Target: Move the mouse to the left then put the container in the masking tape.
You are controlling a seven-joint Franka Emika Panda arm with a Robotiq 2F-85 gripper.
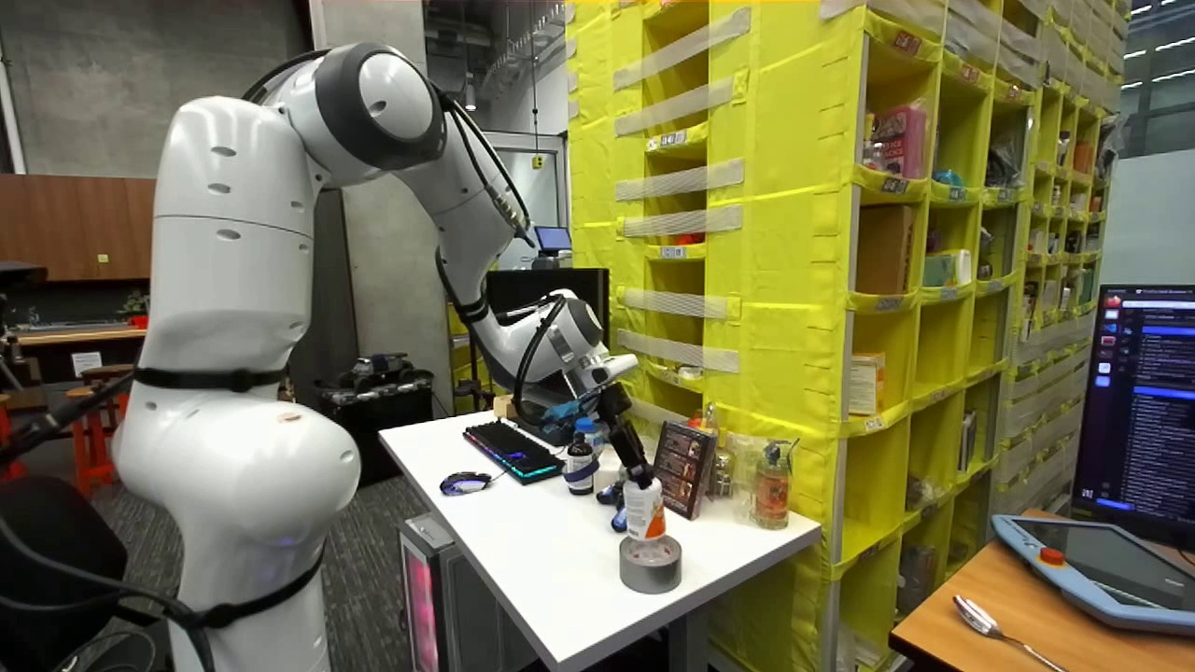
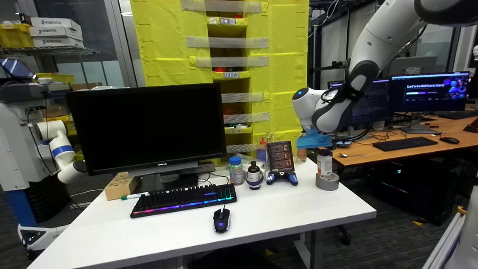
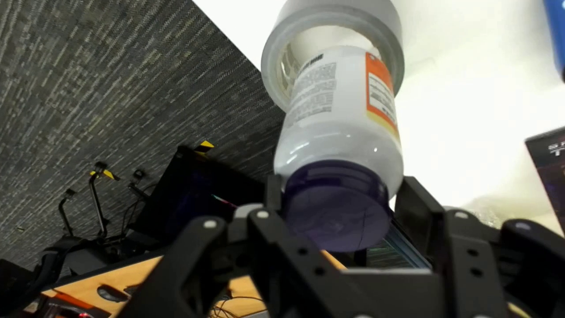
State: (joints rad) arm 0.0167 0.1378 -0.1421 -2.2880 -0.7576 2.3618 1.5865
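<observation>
White, orange-labelled, purple-capped container (image 3: 337,128)

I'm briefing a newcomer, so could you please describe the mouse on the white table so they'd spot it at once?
In an exterior view, find the big black monitor on the white table, with a keyboard in front. Between keyboard and near table edge lies the mouse, small, dark and rounded with a violet glow, unlike the long, rainbow-lit keyboard.
</observation>
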